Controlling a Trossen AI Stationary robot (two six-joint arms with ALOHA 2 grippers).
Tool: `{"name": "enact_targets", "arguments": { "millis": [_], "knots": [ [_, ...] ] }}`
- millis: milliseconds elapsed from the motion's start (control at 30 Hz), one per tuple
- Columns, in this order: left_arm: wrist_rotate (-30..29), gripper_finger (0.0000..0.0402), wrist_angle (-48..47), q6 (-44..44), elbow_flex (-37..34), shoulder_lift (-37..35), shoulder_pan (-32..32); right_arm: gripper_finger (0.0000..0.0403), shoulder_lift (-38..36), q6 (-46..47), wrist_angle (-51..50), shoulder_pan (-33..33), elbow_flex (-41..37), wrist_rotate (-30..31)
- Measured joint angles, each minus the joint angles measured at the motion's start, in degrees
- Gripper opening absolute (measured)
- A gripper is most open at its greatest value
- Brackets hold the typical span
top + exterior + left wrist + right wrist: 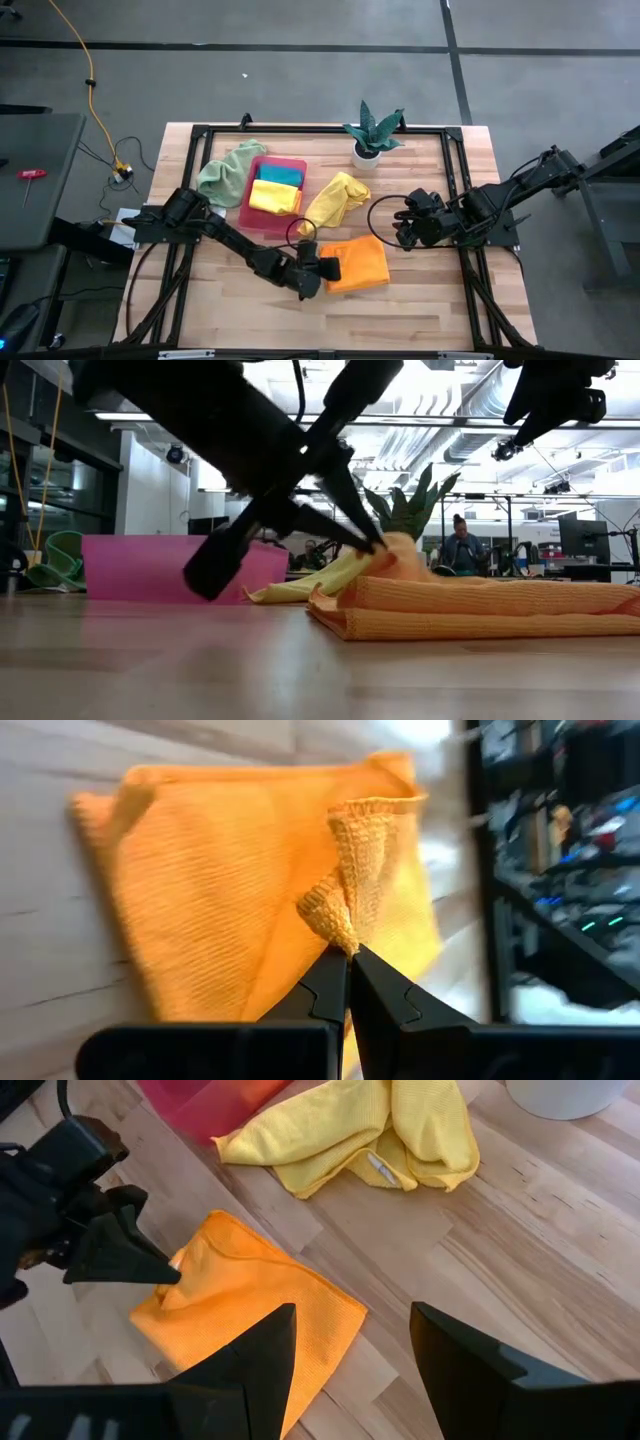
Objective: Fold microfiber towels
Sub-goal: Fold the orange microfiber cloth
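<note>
Orange towel (358, 264) lay flat on the bare wood near the front middle of the table (440, 310), already doubled over by the look of the stacked edges in the low view. Had one corner pinched up into a little peak. Left gripper (348, 952) was clamped tight right on that corner, fingers together with just the fabric between them, sitting at the towel's left edge. Right gripper (350, 1330) hovered just off the towel's right side, fingers partly open, holding nothing.

Loose yellow towel (335, 201) sat crumpled just behind the orange one, apart from it. Further back, pink tray (245, 205) held a folded yellow towel (274, 197) and a teal towel (281, 175), with the pale green towel (228, 171) lying on the table by its left side. Potted plant (371, 133) stood at the far edge.

Looked like another fold mid-way, honestly. To do it well: probably best to carry that corner low and straight across to the opposite edge, keep the lift small so the lower layer doesn't drag, and pin the far side with the free gripper if it starts sliding. Only worth letting go once the edges line up.
</note>
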Motion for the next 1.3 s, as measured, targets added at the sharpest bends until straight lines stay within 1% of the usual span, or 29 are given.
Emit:
{"name": "enact_targets", "arguments": {
  "millis": [133,267,500,667,933,1067,1167,1233,1300],
  "knots": [
    [0.62,0.0,-3.13,0.17,0.0,0.0,-0.08,0.019,0.0,0.0,0.0,0.0,0.0,0.0],
    [0.6,0.0002,-2.84,0.99,0.0,0.0,-0.06,0.019,0.0,0.08,0.02,0.01,0.0,0.18],
    [1.11,0.0027,-3.01,5.12,0.0,0.0,0.07,0.019,0.0,1.7,0.02,0.0,0.0,0.79],
    [2.2,0.0056,-6.15,7.78,0.0,0.0,0.08,0.019,0.0,1.73,0.02,0.0,0.0,0.81],
    [2.41,0.0119,-13.39,7.75,0.0,-0.16,0.09,0.019,0.0,2.03,0.03,0.0,0.0,0.81],
    [2.24,0.0149,-19.96,8.3,0.0,-2.23,0.09,0.019,0.01,2.64,0.04,0.0,-0.02,0.8],
    [0.27,0.0167,-25.42,9.74,-0.04,-4.75,0.15,0.019,0.03,2.62,0.06,0.0,-0.02,0.79],
    [-0.45,0.0176,-28.25,11.39,-0.04,-6.72,0.33,0.019,0.02,2.62,0.13,0.0,-0.02,0.81],
    [-0.34,0.0182,-29.13,14.72,-0.02,-8.26,0.42,0.019,0.11,2.62,0.18,0.0,-0.02,0.79]
  ]
}}
